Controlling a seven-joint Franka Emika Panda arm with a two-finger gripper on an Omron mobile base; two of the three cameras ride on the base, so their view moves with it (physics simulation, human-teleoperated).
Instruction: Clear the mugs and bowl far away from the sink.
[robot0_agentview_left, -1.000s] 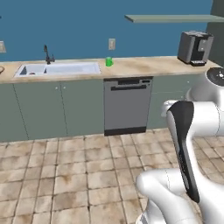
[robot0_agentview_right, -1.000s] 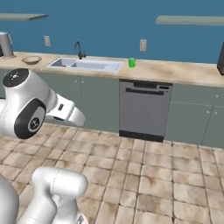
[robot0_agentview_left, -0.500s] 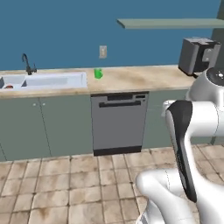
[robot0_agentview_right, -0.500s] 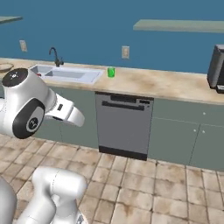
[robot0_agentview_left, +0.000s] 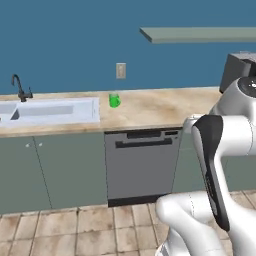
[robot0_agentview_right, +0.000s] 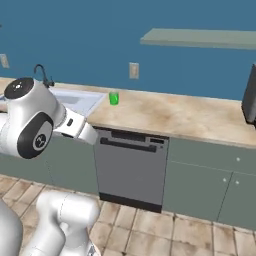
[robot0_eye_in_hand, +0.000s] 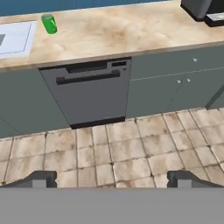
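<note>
A bright green mug (robot0_agentview_left: 114, 100) stands upright on the tan counter, just right of the pale sink (robot0_agentview_left: 50, 110) with its black faucet (robot0_agentview_left: 20, 87). From the right base view the mug (robot0_agentview_right: 114, 98) sits beside the sink (robot0_agentview_right: 75, 99). In the hand view the mug (robot0_eye_in_hand: 49, 24) is far off at the upper left, next to the sink (robot0_eye_in_hand: 15, 37). My gripper (robot0_eye_in_hand: 111, 179) hangs open over the tiled floor, well short of the counter, with nothing between its fingertips (robot0_eye_in_hand: 43, 178). The bowl is out of view.
A grey dishwasher (robot0_agentview_left: 142, 165) sits under the counter below the mug, with green cabinet doors on both sides. A dark coffee machine (robot0_agentview_left: 235, 70) stands on the counter at the right. A shelf (robot0_agentview_left: 200, 34) hangs on the blue wall above.
The whole scene has shifted: the base drove closer to the counter and to the right, so the sink slid left and the bowl left the view. The gripper stays open.
</note>
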